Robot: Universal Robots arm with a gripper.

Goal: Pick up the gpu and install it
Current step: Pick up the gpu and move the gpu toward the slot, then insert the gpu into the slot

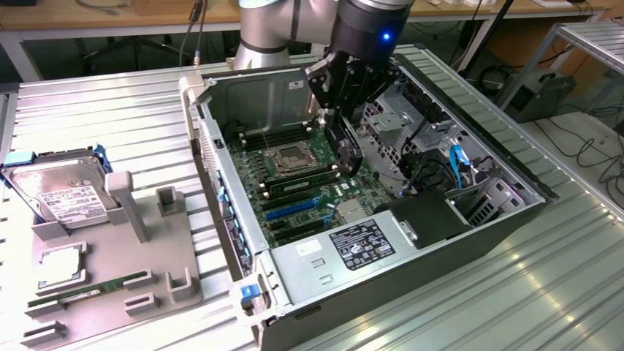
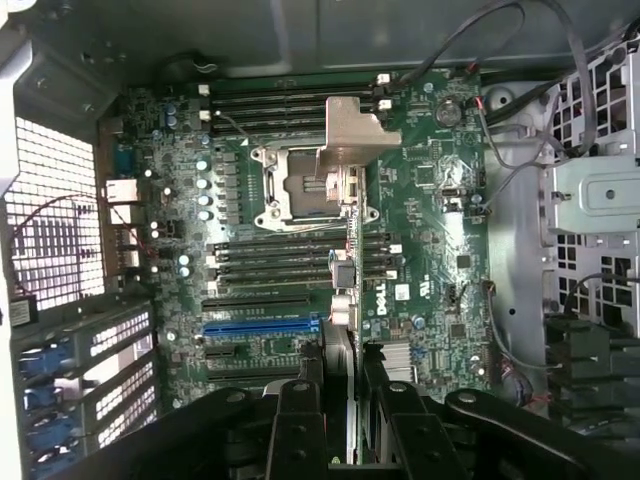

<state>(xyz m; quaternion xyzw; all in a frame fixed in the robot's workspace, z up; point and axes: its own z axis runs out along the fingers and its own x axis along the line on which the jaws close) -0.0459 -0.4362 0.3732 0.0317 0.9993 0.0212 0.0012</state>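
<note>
Dark gpu (image 1: 349,150) hangs edge-on just below the gripper (image 1: 340,117), upper centre of the exterior view, clamped between its fingers above the motherboard (image 1: 292,201).

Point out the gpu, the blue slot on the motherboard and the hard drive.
Thin dark gpu card with silver bracket (image 2: 352,125): wrist view, on the bracket.
Long blue motherboard slot (image 2: 262,325): wrist view, mid-length.
Boxy silver hard drive (image 1: 66,199): exterior view, on its white label.

The gpu (image 1: 348,150) hangs on edge above the motherboard (image 1: 292,197), a thin dark card, upright and seen almost edge-on. It's pinched in the gripper (image 2: 345,405), and its silver bracket (image 2: 350,128) is the end nearest the motherboard.
</note>
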